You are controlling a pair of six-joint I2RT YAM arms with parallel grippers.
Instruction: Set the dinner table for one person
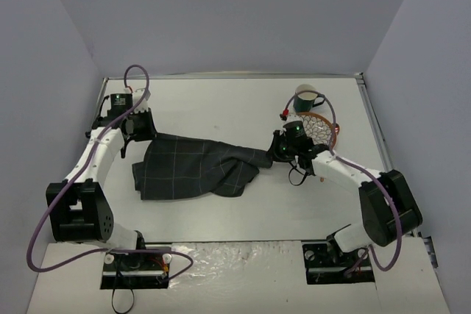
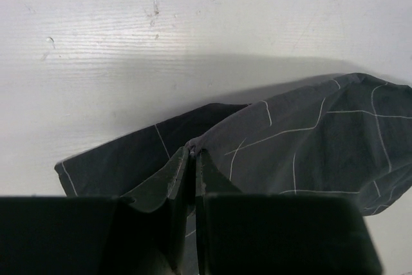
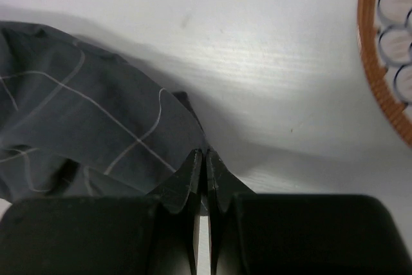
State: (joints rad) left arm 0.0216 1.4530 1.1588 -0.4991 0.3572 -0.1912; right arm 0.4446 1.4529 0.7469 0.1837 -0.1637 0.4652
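Note:
A dark grey checked cloth mat (image 1: 195, 170) lies crumpled on the white dinner table (image 1: 221, 101), drawn out to a point at each end. My left gripper (image 1: 143, 131) is shut on its far left corner; in the left wrist view the fingertips (image 2: 193, 152) pinch a fold of the cloth (image 2: 309, 140). My right gripper (image 1: 276, 154) is shut on the cloth's right tip. In the right wrist view its jaws (image 3: 205, 156) meet on the cloth's edge (image 3: 77, 127).
A dark green mug (image 1: 305, 98) stands at the back right. A round woven plate with an orange rim (image 1: 325, 129) lies just in front of it, close behind my right wrist, and shows again (image 3: 386, 49). A small red item (image 1: 284, 114) lies right of the plate.

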